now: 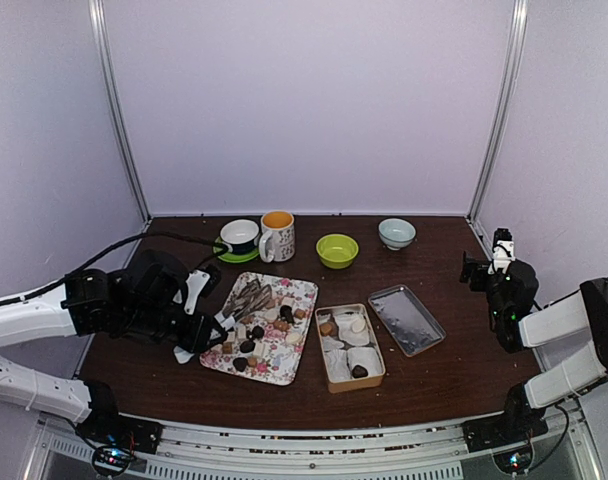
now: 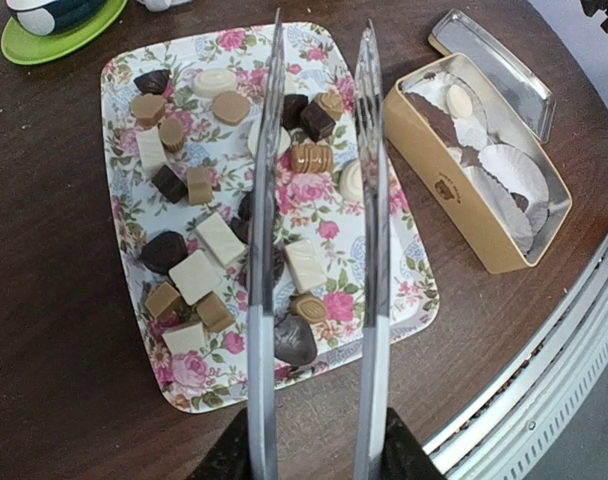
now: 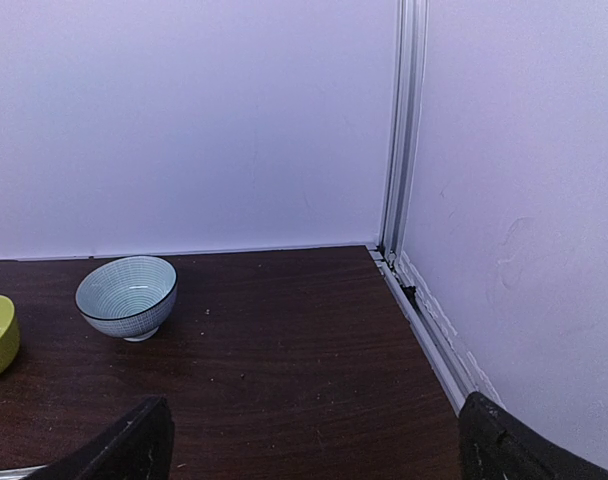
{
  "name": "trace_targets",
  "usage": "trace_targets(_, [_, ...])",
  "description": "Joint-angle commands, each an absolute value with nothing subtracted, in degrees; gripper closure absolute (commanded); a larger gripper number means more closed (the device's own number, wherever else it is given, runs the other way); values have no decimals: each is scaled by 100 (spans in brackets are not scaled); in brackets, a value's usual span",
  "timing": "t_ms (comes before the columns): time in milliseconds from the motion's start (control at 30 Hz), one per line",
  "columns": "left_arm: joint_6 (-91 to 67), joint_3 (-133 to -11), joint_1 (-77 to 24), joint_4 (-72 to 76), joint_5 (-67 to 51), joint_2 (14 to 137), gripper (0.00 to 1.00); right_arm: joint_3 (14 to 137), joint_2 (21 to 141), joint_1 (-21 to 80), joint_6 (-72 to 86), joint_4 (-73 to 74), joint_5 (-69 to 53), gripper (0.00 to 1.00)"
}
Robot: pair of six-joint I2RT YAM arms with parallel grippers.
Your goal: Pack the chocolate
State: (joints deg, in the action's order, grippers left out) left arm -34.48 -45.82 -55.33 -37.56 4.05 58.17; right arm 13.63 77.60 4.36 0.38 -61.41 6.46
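Currently the left gripper (image 2: 314, 455) is clamped at a middling width on the handle end of the metal tongs (image 2: 267, 250). That grip leaves the two blades parted, with a gap between them. The blades reach out over the floral tray (image 2: 114, 120), apparently hovering above it rather than touching. I see no piece pinched between the tips. Most of the chocolate (image 2: 196, 276) lies loose on that tray, with dark, tan and cream pieces mixed together. A few pieces already sit in the tan tin (image 2: 454, 220) just right of the tray, nested in white paper liners (image 2: 514, 170). The tin's lid (image 1: 406, 318) lies flat beside it, presumably set aside so the tin stays clear for loading. Judgement: packing is early, and the tongs are lined up to select the next piece. The right gripper (image 3: 319, 450) has its jaws spread wide and holds nothing. It is parked well apart at the table's right edge, facing the back corner and a blue-white bowl (image 3: 126, 296), likely to stay out of the way.
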Motion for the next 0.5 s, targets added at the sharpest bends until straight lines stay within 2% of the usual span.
trace_targets(0, [-3614,-4355,-5500,-3512,117,5709,63,1452,7784,397,81,-6183,729,0])
trace_targets(467, [-3661,-4066,-5502,-3987,-300,5224,62,1458,7784,396,84,-6182,729,0])
